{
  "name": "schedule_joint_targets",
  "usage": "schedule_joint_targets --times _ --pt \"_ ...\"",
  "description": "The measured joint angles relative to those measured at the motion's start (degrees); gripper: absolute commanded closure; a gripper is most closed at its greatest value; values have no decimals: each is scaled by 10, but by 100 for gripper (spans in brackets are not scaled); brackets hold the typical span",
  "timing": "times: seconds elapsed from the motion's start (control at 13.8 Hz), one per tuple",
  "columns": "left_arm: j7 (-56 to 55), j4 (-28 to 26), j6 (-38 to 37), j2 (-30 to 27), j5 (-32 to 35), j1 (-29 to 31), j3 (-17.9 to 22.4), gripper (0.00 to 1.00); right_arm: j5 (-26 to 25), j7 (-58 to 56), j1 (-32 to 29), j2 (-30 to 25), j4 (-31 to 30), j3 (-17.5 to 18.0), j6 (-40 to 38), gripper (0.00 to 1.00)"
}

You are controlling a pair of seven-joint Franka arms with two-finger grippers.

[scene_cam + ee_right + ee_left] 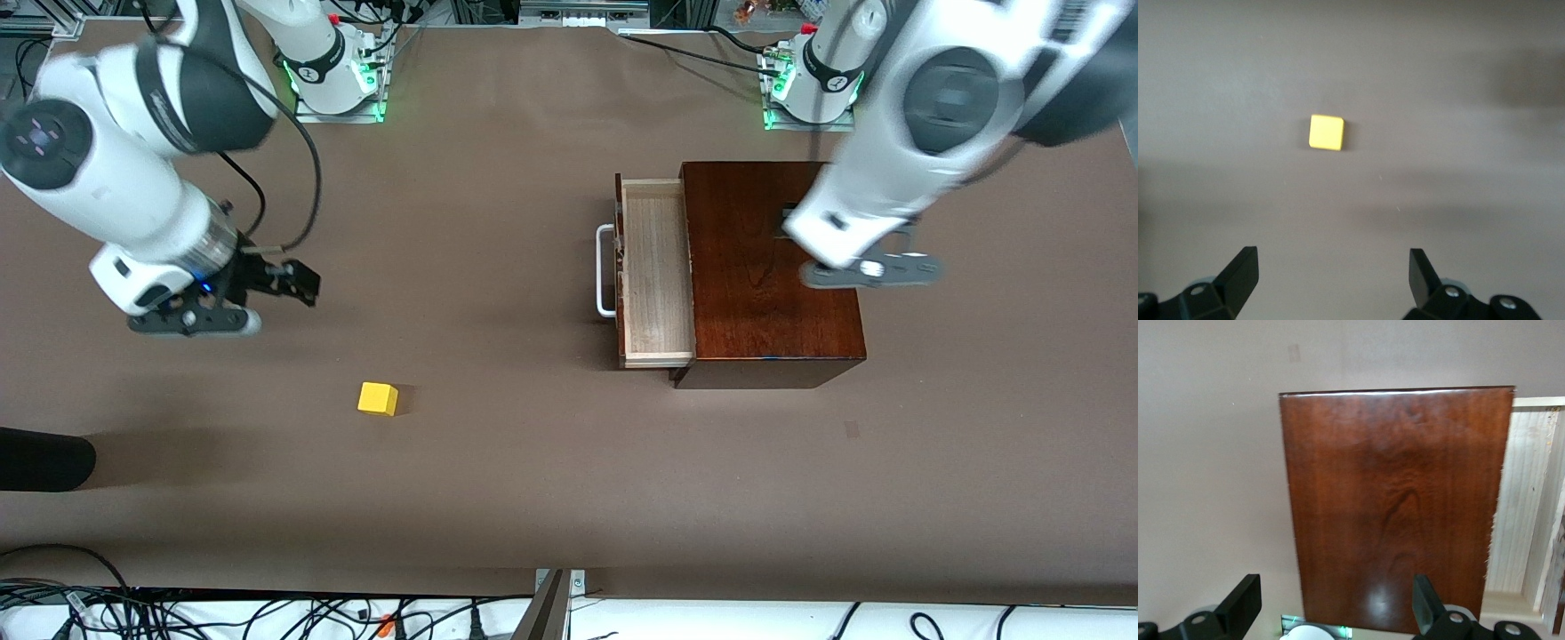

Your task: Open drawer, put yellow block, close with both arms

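Note:
The yellow block [378, 398] [1326, 132] lies on the brown table, toward the right arm's end and nearer to the front camera than the box. My right gripper [298, 283] [1333, 273] hangs open in the air over bare table near the block, apart from it and holding nothing. The drawer [656, 271] [1528, 507] is pulled out of the mahogany box [769, 267] [1395, 500], its pale tray empty and its white handle [605, 271] toward the right arm's end. My left gripper [1335, 600] is open above the box top, holding nothing.
A black rounded object [44, 458] juts in at the right arm's end of the table. Cables [267, 613] run along the table edge nearest the front camera. The arms' bases [338, 80] stand at the edge farthest from it.

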Motion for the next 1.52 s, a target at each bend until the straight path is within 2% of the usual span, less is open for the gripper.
schedule_joint_targets --times 0.15,0.29,0.36,0.51,0.65,0.8,1.16,1.52 --pt "39 -11 -1 -12 -10 31 2 0 7 4 2 60 69 0 -10 0" --pt "79 -44 17 -40 -10 53 12 0 8 14 2 127 164 0 -44 0" --pt "94 -73 47 -63 -13 60 26 0 8 22 2 156 200 0 -52 0" --pt "121 -147 126 -125 -39 64 72 0 8 53 2 208 233 -1 -48 0" --pt "174 -200 170 -173 -54 58 123 0 8 68 2 252 239 -2 -27 0" --pt "205 -221 180 -195 -56 55 154 0 8 78 2 290 240 -3 4 0" --pt "209 -223 176 -199 -56 45 154 0 8 121 2 343 195 -3 143 0" --pt "210 -211 155 -199 -56 39 153 0 8 124 10 351 158 -3 151 0"
